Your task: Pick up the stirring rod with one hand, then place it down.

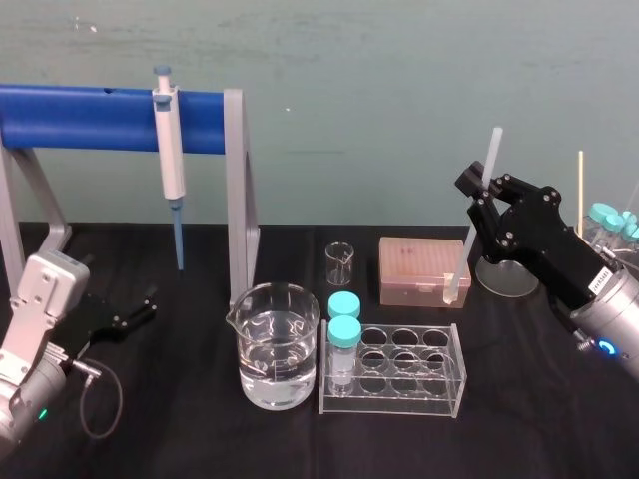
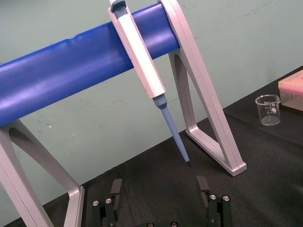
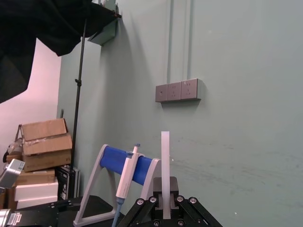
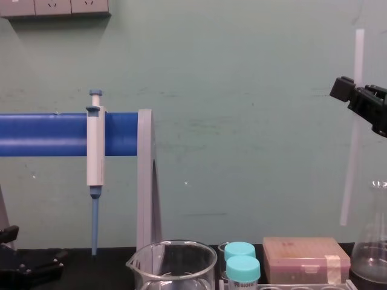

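R gripper [image 1: 486, 195], clamped on the stirring rod [image 1: 465, 244], is holding it near-upright above the tabletop [image 1: 519, 419] toward its right edge, so pickup looks done w/ set-down left; L gripper [image 1: 150, 306], fingers apart, is idling by the left edge.

on my left a pipette [image 1: 172, 150] is hanging from the blue bar [image 1: 80, 118]; a water beaker [image 1: 279, 344] is sitting beside a rack [image 1: 441, 377] holding two teal-capped vials [image 1: 344, 339].

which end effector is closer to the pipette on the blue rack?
Left. The left end effector is open, low and just left of the pipette; the right end effector grips the stirring rod at the far right.
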